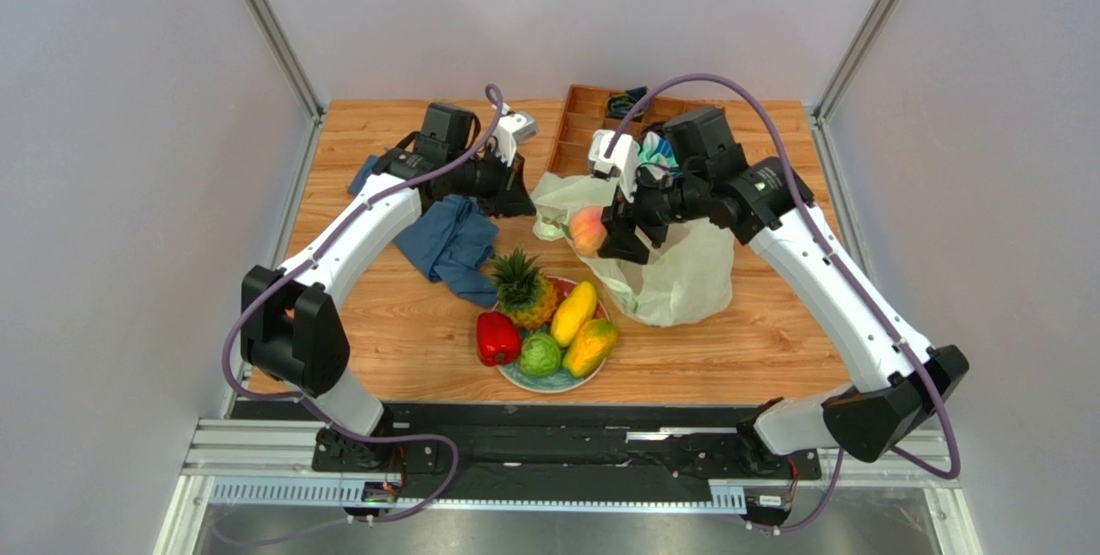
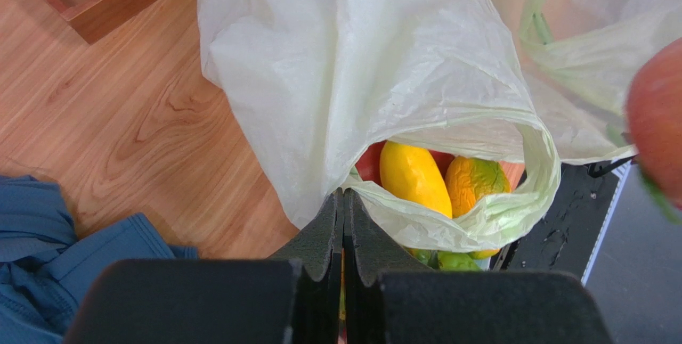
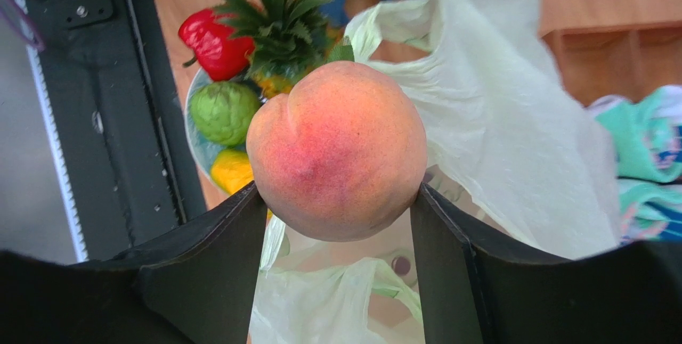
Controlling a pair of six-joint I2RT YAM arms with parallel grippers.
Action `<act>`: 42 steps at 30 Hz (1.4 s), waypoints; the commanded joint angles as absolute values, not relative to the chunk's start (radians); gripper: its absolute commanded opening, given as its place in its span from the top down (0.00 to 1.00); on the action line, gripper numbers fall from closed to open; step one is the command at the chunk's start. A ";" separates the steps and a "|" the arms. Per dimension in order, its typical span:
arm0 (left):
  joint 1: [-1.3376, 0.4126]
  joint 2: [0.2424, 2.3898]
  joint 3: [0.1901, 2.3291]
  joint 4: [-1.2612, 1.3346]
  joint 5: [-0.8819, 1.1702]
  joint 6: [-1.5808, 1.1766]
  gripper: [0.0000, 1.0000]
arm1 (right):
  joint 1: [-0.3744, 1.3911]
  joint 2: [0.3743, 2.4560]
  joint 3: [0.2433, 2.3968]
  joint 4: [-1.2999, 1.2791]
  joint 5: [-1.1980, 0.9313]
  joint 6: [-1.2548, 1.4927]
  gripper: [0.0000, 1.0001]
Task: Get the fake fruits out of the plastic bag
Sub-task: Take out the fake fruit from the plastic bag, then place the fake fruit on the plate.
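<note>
Seen from above, a wooden surface (image 1: 775, 343) carries a plate (image 1: 555, 386) near its front edge. On the plate are a pineapple (image 1: 522, 285), a red pepper (image 1: 496, 339), a green bumpy fruit (image 1: 540, 354), a yellow mango (image 1: 573, 313) and an orange-tinged mango (image 1: 593, 346). Just behind the plate the pale plastic bag (image 1: 678, 274) is held partly upright and open. The left tool (image 1: 529, 201) grips the bag's far left edge, close to a blue cloth (image 1: 452, 246). The right tool (image 1: 607, 238) holds a peach (image 1: 586, 230) in the air over the bag's mouth. From the left wrist, that tool's fingers (image 2: 324, 236) are pressed fully together on a fold of the bag's rim. Mangoes show through a loop of plastic, and they seem to be the ones on the plate rather than fruit inside the bag. From the right wrist, the peach sits clamped between two dark fingers (image 3: 228, 248), which are spread to the fruit's width and touch its sides. The plate and its fruit lie below and beyond it. The step in hand looks like carrying a freed fruit to the plate. No fruit can be made out in the bag, though its inside is largely hidden. The next move calls for swinging the peach toward the crowded plate and lowering it into a gap. The right tool should let go only once the peach rests there, since a round fruit could roll off.
</note>
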State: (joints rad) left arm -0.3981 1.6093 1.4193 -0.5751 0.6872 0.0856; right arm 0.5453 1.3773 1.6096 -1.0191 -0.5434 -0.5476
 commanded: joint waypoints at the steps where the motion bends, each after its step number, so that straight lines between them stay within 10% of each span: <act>1: -0.400 1.594 1.477 -0.516 0.696 0.020 1.00 | 0.551 1.439 1.612 -1.063 -0.629 -0.574 0.56; 17: -0.399 1.743 1.689 -0.500 0.635 -0.022 1.00 | 0.762 1.577 1.614 -1.305 -0.621 -0.836 0.56; 32: -0.399 1.674 1.609 -0.537 0.591 0.040 1.00 | 0.842 1.531 1.342 -0.939 -0.531 -0.739 0.56; 42: -0.399 1.638 1.577 -0.548 0.577 0.060 1.00 | 0.857 1.566 1.327 -0.913 -0.494 -0.744 0.35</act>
